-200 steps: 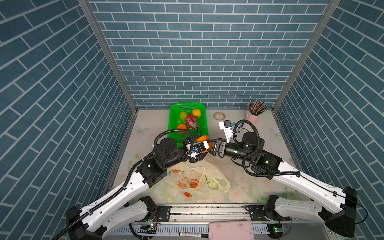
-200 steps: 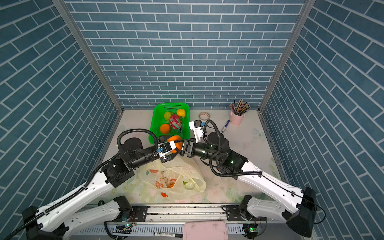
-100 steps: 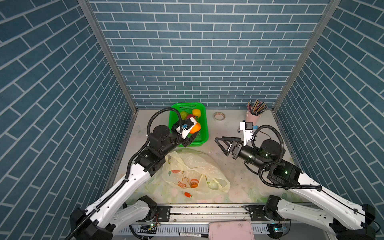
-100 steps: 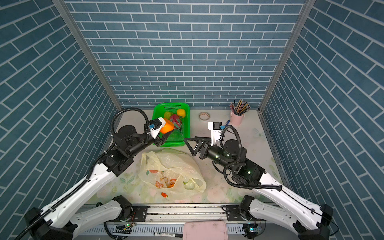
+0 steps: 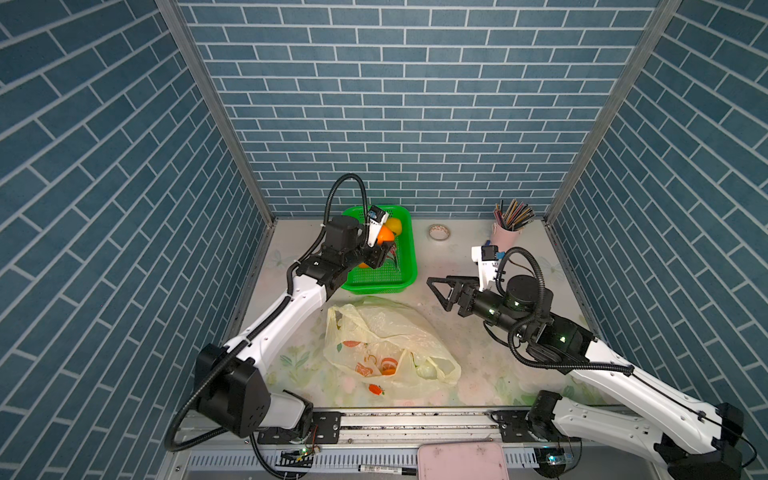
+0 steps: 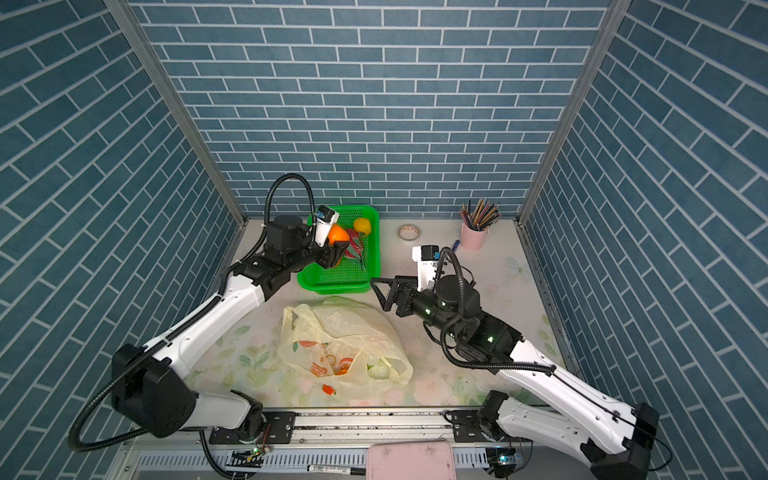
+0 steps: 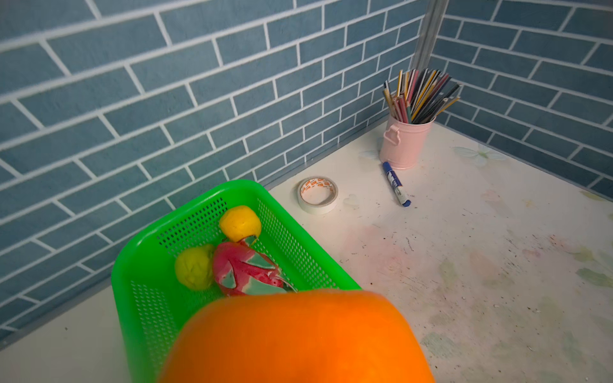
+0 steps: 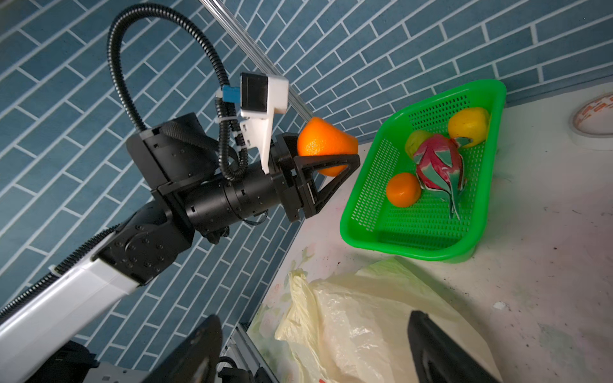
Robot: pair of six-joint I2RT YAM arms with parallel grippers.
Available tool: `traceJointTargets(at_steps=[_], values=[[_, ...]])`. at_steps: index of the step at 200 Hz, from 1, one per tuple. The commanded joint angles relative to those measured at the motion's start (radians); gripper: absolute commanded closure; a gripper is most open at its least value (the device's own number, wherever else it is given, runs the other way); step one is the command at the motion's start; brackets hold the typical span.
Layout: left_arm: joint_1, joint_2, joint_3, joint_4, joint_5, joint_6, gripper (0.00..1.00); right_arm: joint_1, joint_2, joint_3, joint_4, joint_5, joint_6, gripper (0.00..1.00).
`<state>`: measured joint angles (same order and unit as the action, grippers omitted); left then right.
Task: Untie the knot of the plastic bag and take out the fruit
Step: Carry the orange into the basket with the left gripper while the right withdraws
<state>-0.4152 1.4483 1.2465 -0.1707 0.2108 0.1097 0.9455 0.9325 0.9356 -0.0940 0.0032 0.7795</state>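
Plastic bag (image 5: 386, 332) lies slumped — long axis diagonal.

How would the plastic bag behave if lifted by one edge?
Probably floppy: the plastic bag lies crumpled and slack. It would likely sag unevenly, since a pale green fruit seems to sit at one end. Its glossy film might slip in a grip.

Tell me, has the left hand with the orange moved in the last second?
Yes. The left hand, shut on the orange, has swung away from the plastic bag toward the back and now hangs over the green basket.
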Motion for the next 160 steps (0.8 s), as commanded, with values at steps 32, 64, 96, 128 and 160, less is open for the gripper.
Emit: traceJointTargets(at_steps=[32, 64, 96, 128, 160], values=[[0.049, 0.176, 0.123, -0.169, 0.022, -0.13, 0.4, -0.011, 0.014, 0.022, -0.062, -0.003, -0.045, 0.12], [0.071, 0.29, 0.192, -0.255, 0.057, -0.177, 0.4, -0.016, 0.022, 0.025, -0.077, -0.014, -0.055, 0.12], [0.072, 0.44, 0.308, -0.392, 0.087, -0.19, 0.4, -0.022, 0.026, 0.028, -0.083, -0.022, -0.06, 0.12], [0.072, 0.561, 0.39, -0.471, 0.082, -0.188, 0.4, -0.026, 0.023, 0.023, -0.093, -0.027, -0.062, 0.12], [0.072, 0.638, 0.421, -0.484, 0.068, -0.185, 0.4, -0.028, 0.007, 0.011, -0.108, -0.019, -0.062, 0.12]])
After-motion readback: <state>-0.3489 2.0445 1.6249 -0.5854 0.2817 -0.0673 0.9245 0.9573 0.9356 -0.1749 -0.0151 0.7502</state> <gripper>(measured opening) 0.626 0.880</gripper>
